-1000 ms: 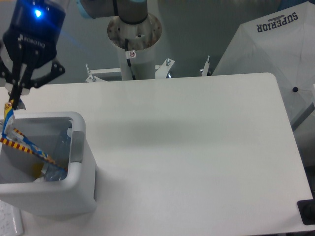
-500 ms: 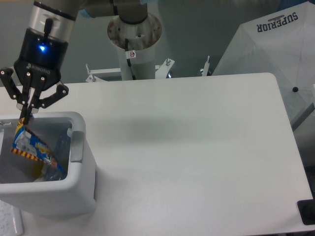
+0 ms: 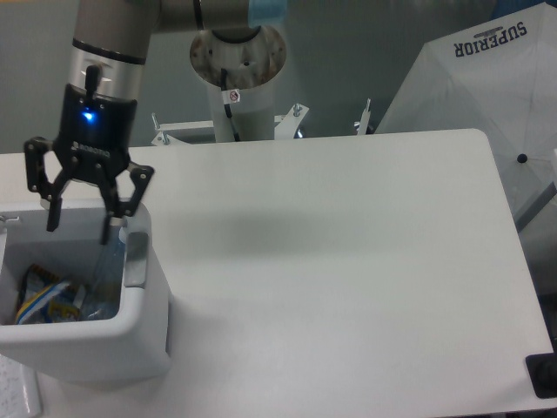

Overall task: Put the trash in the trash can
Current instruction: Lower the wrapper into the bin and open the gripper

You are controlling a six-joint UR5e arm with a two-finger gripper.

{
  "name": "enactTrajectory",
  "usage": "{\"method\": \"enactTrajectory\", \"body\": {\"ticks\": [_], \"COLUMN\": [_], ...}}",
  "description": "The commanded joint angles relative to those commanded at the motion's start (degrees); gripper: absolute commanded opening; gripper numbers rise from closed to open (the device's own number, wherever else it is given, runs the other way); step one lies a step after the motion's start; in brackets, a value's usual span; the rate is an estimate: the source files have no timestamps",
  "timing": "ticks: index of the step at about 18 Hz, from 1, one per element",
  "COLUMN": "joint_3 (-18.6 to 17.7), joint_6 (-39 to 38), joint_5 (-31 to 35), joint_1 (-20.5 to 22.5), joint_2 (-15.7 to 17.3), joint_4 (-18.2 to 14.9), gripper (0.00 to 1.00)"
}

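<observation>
Camera view: wrapper [image 3: 43,299] and bottle [image 3: 106,270] both lie inside the trash can [image 3: 139,335] — task looks complete; end effector [image 3: 80,225] spread apart, empty.

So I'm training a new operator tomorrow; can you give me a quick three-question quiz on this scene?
1. True or false: the gripper is holding the snack wrapper.
2. Where does the plastic bottle lie? A) on the table B) in the trash can C) in the jaws
3. Fill in: the gripper's jaws stand ____.

Key: 1 false, the wrapper lies inside the can; 2 B; 3 open, above the can's rim.
</observation>
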Motion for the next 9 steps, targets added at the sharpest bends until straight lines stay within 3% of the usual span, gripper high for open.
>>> {"method": "enactTrajectory", "body": {"ticks": [3, 6, 9], "joint_3": [0.0, -0.96, -1.32], "joint_6": [3.42, 14.56, 20.66], "joint_5": [9.37, 22.39, 25.59], "joint_1": [2.73, 3.08, 4.66], "joint_2": [0.35, 0.79, 1.14], "joint_4": [-0.53, -4.03, -5.1], "gripper": [1.0, 1.0, 1.0]}}
